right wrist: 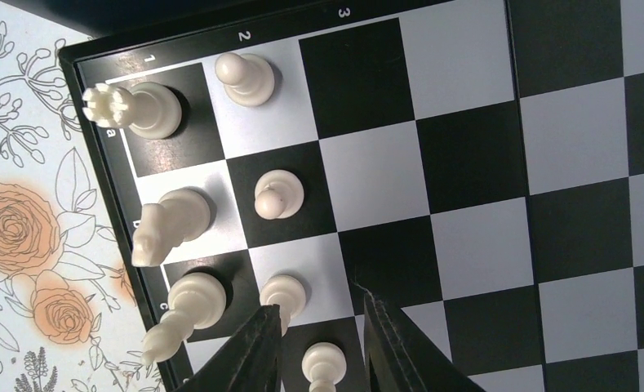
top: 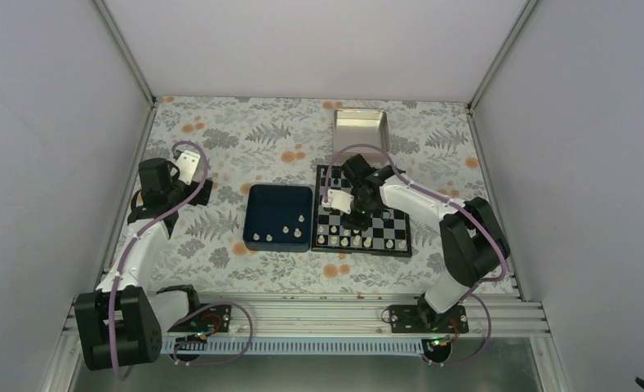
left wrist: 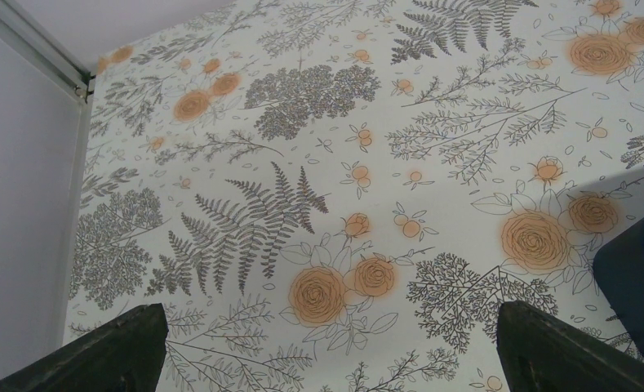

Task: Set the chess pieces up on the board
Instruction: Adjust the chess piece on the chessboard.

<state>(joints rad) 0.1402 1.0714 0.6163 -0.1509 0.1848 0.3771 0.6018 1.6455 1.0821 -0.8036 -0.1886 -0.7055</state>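
Your right fingers [right wrist: 261,355] hang low over the board [right wrist: 473,163] near its a1 corner. They are slightly parted around a pawn [right wrist: 324,364], with a gap showing on each side, so they are released rather than clamped. Your left fingers [left wrist: 114,351] are spread wide over bare surface [left wrist: 343,122], well left of the board, holding nothing. A rook [right wrist: 135,106], knight [right wrist: 167,224] and bishop [right wrist: 184,314] stand in that corner, and more white pieces [top: 268,238] wait in the tray [top: 279,189] just left of the board. The danger is the neighbouring pawn [right wrist: 284,294], just beside one fingertip. If you pull away crooked or open wider, you will likely tip it, perhaps into the bishop.
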